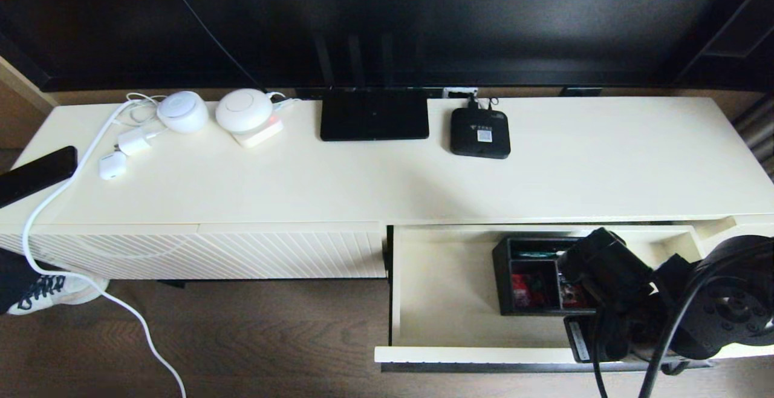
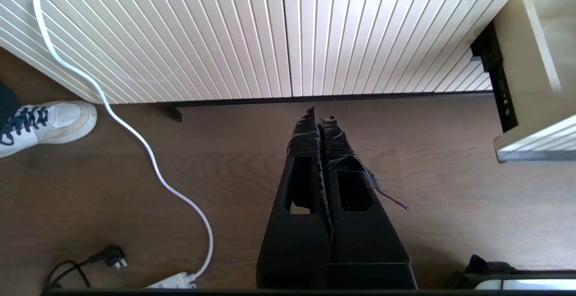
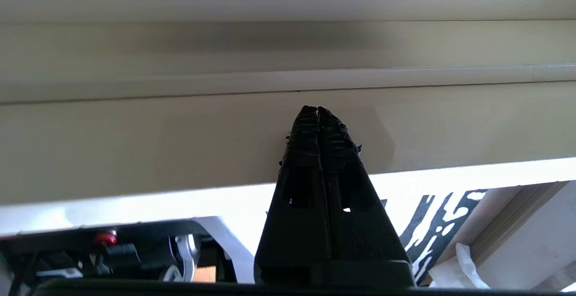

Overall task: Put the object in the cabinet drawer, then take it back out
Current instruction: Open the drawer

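Black organizer box (image 1: 535, 277) inside the open cabinet drawer (image 1: 447, 289). Right gripper (image 3: 317, 112) pressed together, empty, above the drawer. Left gripper (image 2: 318, 118) likewise closed, over the floor.

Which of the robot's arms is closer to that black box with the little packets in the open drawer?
The right. Its end effector, shut, hangs by the organizer box in the drawer; the left end effector, shut, is over the floor.

No readable text; only an illegible white label on the black set-top box (image 1: 480, 133).
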